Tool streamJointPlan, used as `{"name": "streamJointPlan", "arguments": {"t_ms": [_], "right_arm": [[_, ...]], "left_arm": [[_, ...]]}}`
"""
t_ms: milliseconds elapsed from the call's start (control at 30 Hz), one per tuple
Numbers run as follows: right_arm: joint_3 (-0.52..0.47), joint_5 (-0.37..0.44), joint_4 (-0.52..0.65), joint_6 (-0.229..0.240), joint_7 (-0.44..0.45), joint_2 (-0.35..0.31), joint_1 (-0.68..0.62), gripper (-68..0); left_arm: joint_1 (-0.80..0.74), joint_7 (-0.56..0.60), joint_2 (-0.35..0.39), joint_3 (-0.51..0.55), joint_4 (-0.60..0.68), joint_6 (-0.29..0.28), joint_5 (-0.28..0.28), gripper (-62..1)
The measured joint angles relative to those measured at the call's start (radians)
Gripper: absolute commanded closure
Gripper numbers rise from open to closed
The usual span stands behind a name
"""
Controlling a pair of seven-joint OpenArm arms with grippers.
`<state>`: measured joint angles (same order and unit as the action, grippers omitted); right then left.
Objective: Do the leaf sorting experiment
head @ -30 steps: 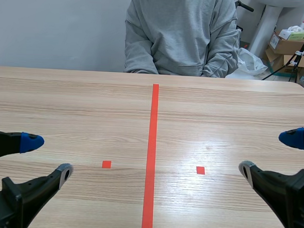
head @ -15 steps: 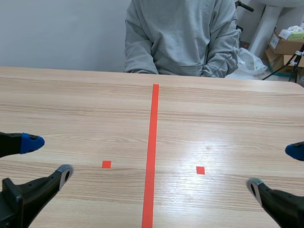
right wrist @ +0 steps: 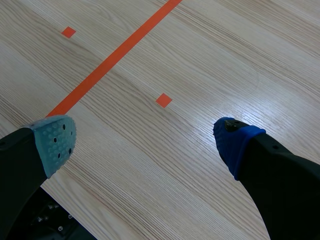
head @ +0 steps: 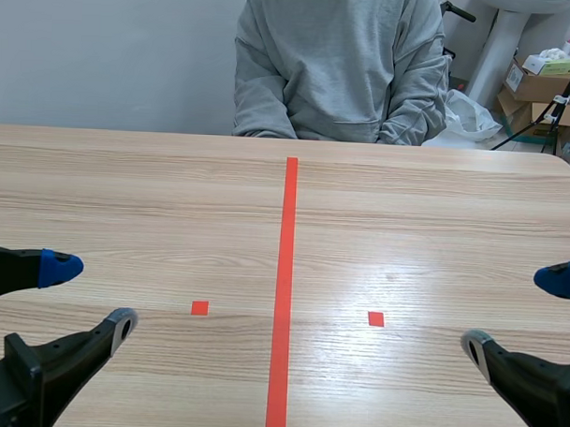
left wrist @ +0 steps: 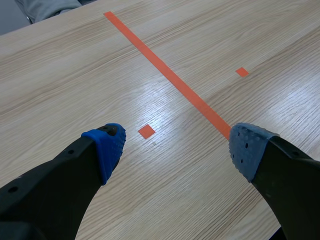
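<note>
Two pincers hang low over the one wooden worktop [head: 173,200], the left pincer [head: 93,293] part open and the right pincer [head: 511,309] spread wide, flanking one orange-red tape line [head: 284,288] and two tape squares [head: 199,308], with one person [head: 337,65] in a grey sweatshirt seated across.
</note>
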<state>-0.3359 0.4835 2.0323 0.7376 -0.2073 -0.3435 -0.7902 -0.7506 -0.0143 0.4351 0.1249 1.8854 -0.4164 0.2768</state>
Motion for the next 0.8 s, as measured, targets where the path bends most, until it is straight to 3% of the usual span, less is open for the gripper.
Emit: {"name": "streamJointPlan", "arguments": {"t_ms": [800], "right_arm": [[0.0,0.0,0.0,0.0,-0.041,0.0,0.0,-56.0]], "left_arm": [[0.0,-0.003,0.0,0.0,0.0,0.0,0.0,-45.4]]}}
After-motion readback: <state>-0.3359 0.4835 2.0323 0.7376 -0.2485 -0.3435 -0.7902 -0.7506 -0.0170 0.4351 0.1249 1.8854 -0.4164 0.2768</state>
